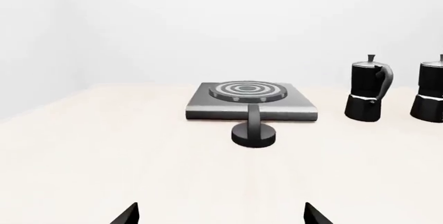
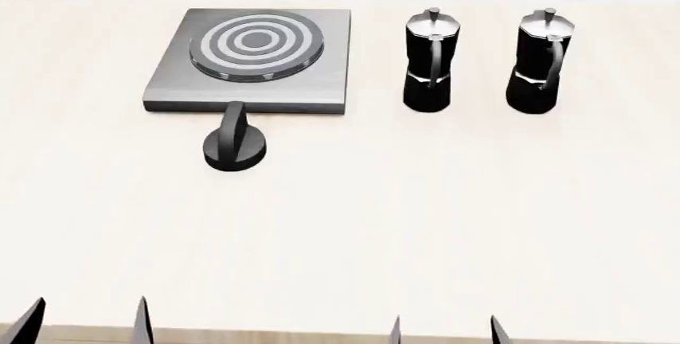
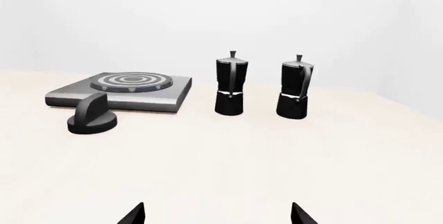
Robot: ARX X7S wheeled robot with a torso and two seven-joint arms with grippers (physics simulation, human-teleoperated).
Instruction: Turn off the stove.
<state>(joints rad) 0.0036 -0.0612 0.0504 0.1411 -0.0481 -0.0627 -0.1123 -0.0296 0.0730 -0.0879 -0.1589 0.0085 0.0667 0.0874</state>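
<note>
The stove sat at the table's far left, its black knob just in front of the slab. Two moka pots stood to its right. The left gripper and right gripper hung spread wide, empty, well short of the knob.

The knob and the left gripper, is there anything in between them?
No. In the head view only bare table lies between the left gripper and the knob. The left wrist view shows the same.
</note>
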